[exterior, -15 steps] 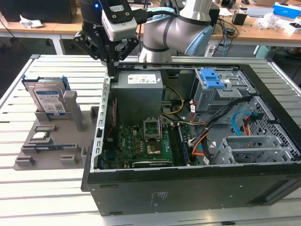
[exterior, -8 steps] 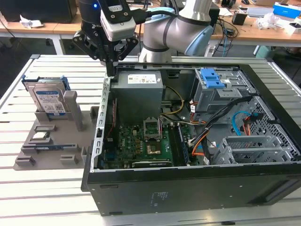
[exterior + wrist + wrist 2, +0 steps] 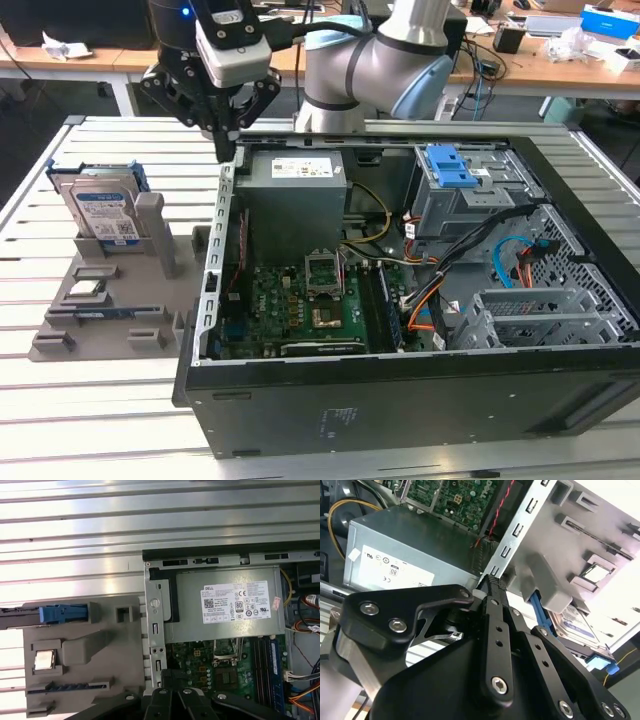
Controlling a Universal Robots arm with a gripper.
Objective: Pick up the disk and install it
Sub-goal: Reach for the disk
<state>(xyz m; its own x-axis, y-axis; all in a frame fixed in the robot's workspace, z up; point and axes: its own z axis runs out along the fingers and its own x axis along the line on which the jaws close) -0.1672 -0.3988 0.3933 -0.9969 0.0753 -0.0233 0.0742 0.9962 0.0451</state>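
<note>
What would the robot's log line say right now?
gripper: shut, empty, above computer case wall | disk: upright in grey holder, untouched | install: not done

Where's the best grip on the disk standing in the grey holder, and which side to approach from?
Probably the free top edge, from straight above. The disk stands on edge in a slot of the grey holder, lower part buried, and a grey post crowds its side at the exterior view's right. Pinch across the thin body: label face and back.
</note>
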